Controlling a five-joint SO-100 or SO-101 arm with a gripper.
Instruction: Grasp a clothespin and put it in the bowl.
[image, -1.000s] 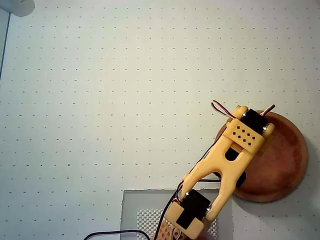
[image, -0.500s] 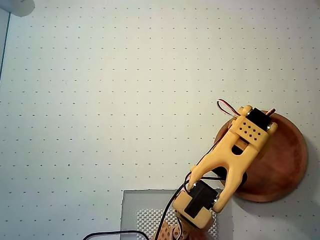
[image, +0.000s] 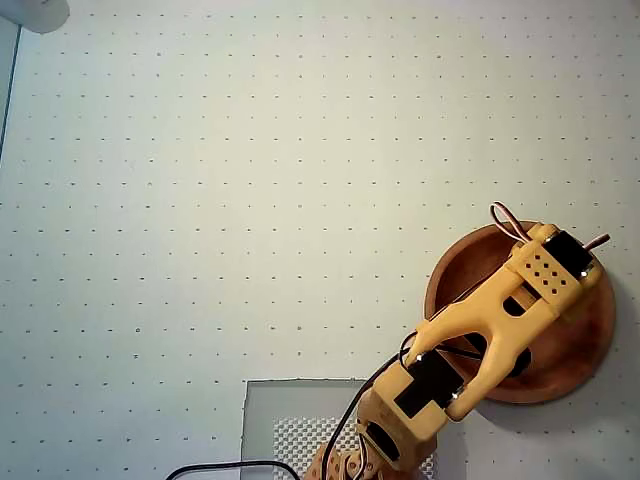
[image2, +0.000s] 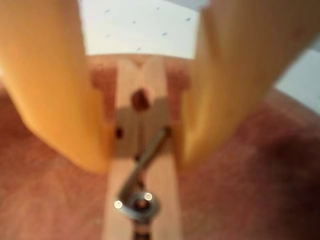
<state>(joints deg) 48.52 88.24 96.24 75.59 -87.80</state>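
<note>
In the wrist view my gripper (image2: 142, 157) is shut on the clothespin (image2: 142, 115), a light-tan wooden pin with a metal coil, held lengthwise between the two orange fingers (image2: 55, 90). Under it lies the reddish-brown inside of the bowl (image2: 260, 180). From overhead, the orange arm (image: 500, 320) reaches over the round wooden bowl (image: 470, 260) at the right, with its wrist above the bowl's upper right part. The clothespin and the fingertips are hidden beneath the arm in that view.
A white dotted mat (image: 250, 180) covers the table. The arm's base stands on a grey plate (image: 290, 420) at the bottom edge. A pale round object (image: 35, 12) peeks in at the top left corner.
The arm has swung to the right, from the bowl's left rim to above the bowl's upper right part.
</note>
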